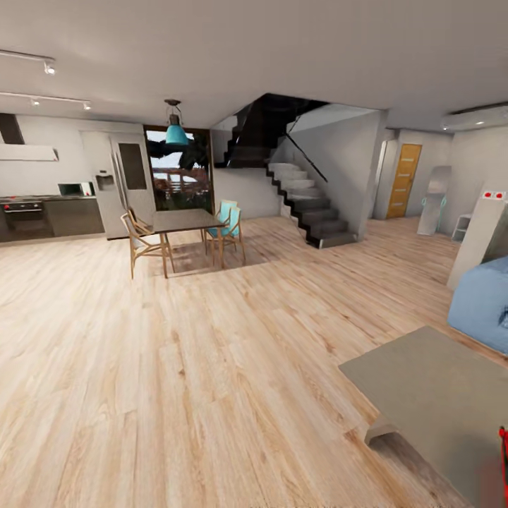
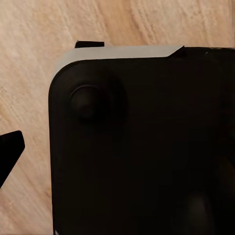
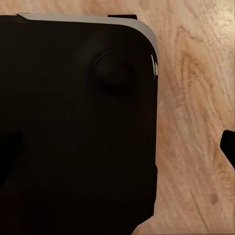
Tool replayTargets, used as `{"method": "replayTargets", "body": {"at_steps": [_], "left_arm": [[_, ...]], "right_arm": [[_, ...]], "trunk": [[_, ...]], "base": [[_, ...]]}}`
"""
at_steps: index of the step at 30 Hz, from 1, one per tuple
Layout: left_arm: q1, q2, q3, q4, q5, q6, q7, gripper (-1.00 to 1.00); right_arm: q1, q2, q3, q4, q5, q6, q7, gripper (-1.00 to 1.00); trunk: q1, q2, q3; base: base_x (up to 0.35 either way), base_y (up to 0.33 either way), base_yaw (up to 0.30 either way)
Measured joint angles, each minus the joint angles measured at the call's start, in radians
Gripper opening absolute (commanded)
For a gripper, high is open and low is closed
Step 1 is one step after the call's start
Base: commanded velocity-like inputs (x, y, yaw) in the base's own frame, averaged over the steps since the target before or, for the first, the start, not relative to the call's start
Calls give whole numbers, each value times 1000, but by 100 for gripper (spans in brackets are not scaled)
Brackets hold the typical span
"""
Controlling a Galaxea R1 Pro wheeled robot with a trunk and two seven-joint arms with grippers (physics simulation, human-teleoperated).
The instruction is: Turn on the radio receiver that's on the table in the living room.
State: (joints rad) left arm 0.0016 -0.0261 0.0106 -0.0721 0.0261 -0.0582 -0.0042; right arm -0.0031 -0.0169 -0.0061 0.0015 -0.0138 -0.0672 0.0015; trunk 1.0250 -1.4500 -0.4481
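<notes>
A sliver of the radio receiver (image 1: 503, 451) shows at the right edge of the head view: a bright red strip with a dark line along it, cut off by the frame so that its shape and any band or strap cannot be made out. It lies on the low grey-taupe worktop (image 1: 430, 395), toward that worktop's near right part, with a faint red reflection on the glossy surface just beside it. Past the worktop's far right corner sits the light-blue sofa (image 1: 483, 303).

The light wood plank floor (image 1: 176, 367) runs across the room to a dining table (image 1: 185, 221) with wooden and teal chairs, a dark kitchen on the left, a dark staircase (image 1: 303, 197) in the middle and an orange door (image 1: 404, 180) on the right.

Both wrist views look down at the floor planks past a large black rounded part of the robot's body (image 2: 142, 142). In each, only a small dark tip of an end effector enters at the edge, so whether either end effector is spread or pressed together cannot be told, nor how the radio receiver lies relative to them.
</notes>
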Motion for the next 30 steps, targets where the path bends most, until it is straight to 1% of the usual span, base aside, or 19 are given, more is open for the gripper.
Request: {"method": "replayTargets", "body": {"at_steps": [30], "left_arm": [[0,0,0,-2,0,0,0,100]], "right_arm": [[0,0,0,0,0,1,0,100]], "trunk": [[0,0,-30]], "base": [[0,0,-244]]}}
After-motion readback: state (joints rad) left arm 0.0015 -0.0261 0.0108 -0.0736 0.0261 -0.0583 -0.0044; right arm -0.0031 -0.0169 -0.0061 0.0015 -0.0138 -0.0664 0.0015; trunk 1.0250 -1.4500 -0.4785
